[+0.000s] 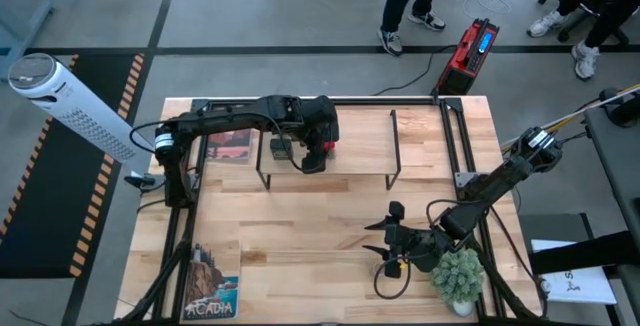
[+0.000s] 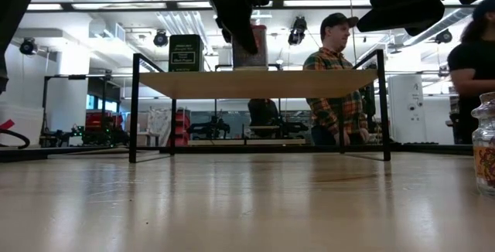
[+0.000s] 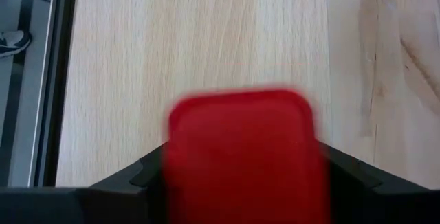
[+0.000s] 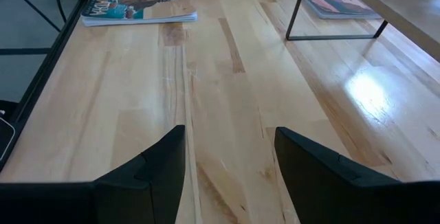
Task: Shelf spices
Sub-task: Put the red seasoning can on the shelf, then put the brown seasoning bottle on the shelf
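Observation:
The shelf (image 1: 360,151) is a light-wood board on thin black legs at the table's far side. A dark olive square tin (image 1: 278,148) (image 2: 186,52) stands on it. My left gripper (image 1: 316,154) (image 3: 240,162) reaches over the shelf and is shut on the red boxy tin (image 2: 256,47), just right of the olive tin. My right gripper (image 1: 386,236) (image 4: 229,138) is open low over the table's near right part, touching nothing. I cannot make out the green-lidded jar or the tiny round jar. My left gripper pinches the red tin by two opposite sides near its top (image 3: 240,135), one finger (image 3: 148,176) on each side. It comes from above, pointing down. The tin is upright, with its bottom (image 2: 257,66) at the level of the shelf board; whether it rests there I cannot tell.
A potted plant (image 1: 458,276) stands at the near right corner, beside my right arm. One picture book (image 1: 212,281) (image 4: 137,5) lies at the near left corner, and another (image 1: 230,146) just left of the shelf's left end. A glass jar (image 2: 486,144) shows at the low view's right edge. People stand beyond the table.

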